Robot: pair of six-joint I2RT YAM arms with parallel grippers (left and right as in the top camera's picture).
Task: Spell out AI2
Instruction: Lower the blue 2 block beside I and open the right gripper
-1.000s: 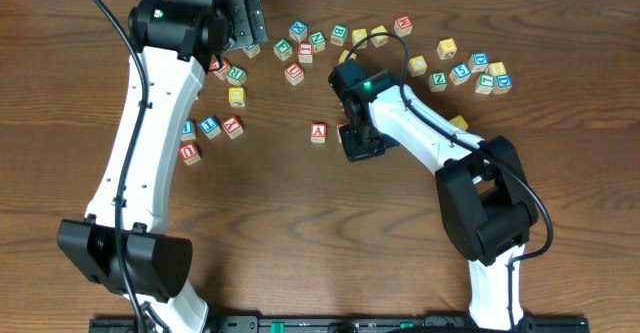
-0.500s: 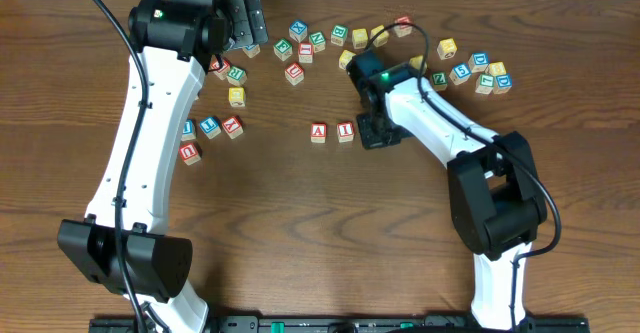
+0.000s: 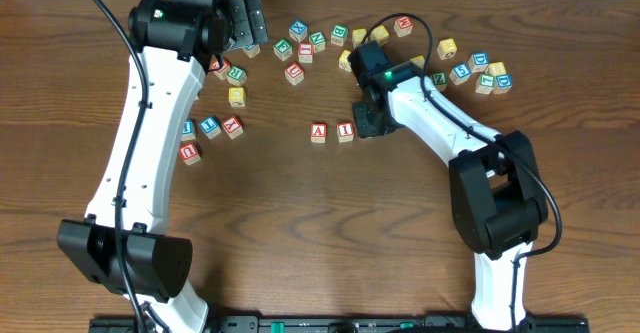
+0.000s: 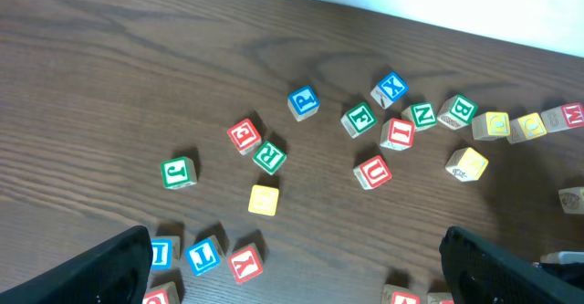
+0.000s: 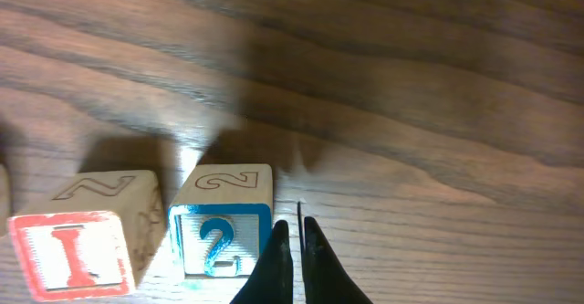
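Note:
A red A block [image 3: 319,131] and a red I block [image 3: 345,131] stand side by side at the table's middle. In the right wrist view the I block [image 5: 78,249] has a blue 2 block [image 5: 222,233] right beside it. My right gripper [image 5: 294,263] is shut and empty, its tips touching the 2 block's right side. From overhead the right gripper [image 3: 368,123] covers the 2 block. My left gripper [image 3: 240,21] hovers at the far left, open and empty [image 4: 297,277].
Loose letter blocks lie scattered along the far edge [image 3: 310,43] and at the far right [image 3: 480,71]. A small group sits at the left [image 3: 210,126]. In the left wrist view a yellow block [image 4: 264,199] and a red U block [image 4: 372,172] lie among them.
My right gripper has moved right off the I block, leaving it beside the A block, then shifted slightly back and left. The left arm has not moved.

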